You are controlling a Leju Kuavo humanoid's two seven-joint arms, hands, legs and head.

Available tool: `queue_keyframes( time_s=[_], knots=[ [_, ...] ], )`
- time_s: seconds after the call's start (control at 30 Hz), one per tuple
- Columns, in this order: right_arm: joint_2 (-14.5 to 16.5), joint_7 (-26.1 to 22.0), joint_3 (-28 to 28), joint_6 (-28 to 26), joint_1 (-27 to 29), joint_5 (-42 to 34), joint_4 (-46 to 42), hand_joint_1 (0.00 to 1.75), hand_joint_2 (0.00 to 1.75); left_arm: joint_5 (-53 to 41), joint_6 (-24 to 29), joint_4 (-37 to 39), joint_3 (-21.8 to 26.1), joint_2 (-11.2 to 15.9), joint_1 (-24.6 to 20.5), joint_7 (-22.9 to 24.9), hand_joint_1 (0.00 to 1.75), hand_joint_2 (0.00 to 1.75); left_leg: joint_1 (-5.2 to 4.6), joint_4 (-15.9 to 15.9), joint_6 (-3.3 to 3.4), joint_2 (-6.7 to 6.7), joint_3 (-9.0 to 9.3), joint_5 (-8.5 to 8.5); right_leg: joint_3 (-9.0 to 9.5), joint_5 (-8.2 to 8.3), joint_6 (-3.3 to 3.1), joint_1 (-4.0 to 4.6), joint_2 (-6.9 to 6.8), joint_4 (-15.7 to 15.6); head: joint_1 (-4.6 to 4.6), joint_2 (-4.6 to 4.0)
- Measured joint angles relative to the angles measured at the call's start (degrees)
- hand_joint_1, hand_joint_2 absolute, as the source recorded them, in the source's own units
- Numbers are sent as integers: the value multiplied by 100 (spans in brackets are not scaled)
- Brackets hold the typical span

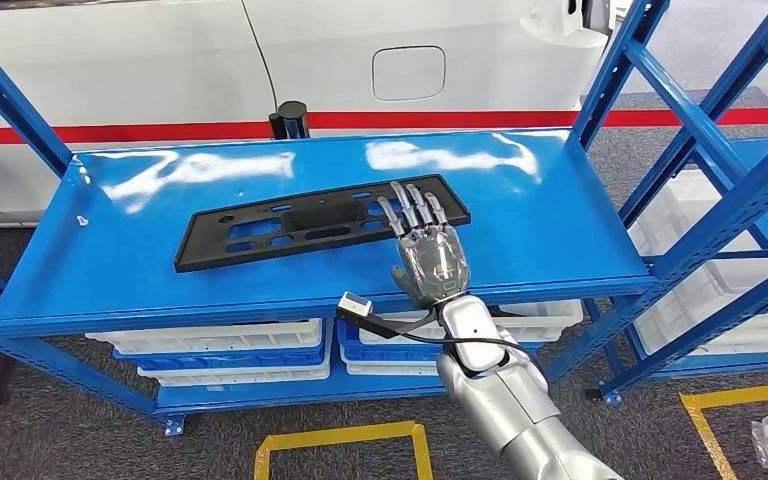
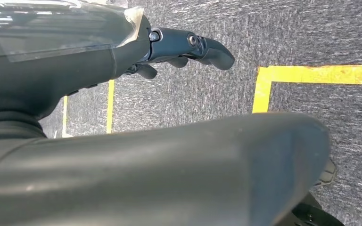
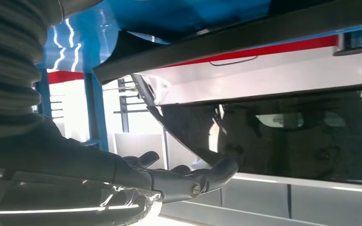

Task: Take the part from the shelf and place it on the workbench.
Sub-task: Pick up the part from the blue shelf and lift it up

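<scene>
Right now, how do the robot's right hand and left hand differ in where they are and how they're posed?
The right hand is raised over the blue shelf, its fingers stretched flat over the near edge of the black part; the left hand hangs low over grey carpet with yellow floor lines. The right hand's fingers are extended and apart; the left hand's are extended too. Neither grips anything.

— What sort of place is this?
— A car workshop: blue steel shelf at centre, white car across the top, yellow floor lines at the bottom.
</scene>
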Motion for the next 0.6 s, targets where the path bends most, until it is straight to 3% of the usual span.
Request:
queue_keyframes(
  time_s=[0.6],
  knots=[
    [-132, 27, -593, -102, -29, -120, 394, 0, 175, -278, -376, 0, -187, 69, 11, -111, 0, 0, 0, 0, 0, 1, 0, 0, -1, 0, 0, 0, 0, 0, -1, 0]
  ],
)
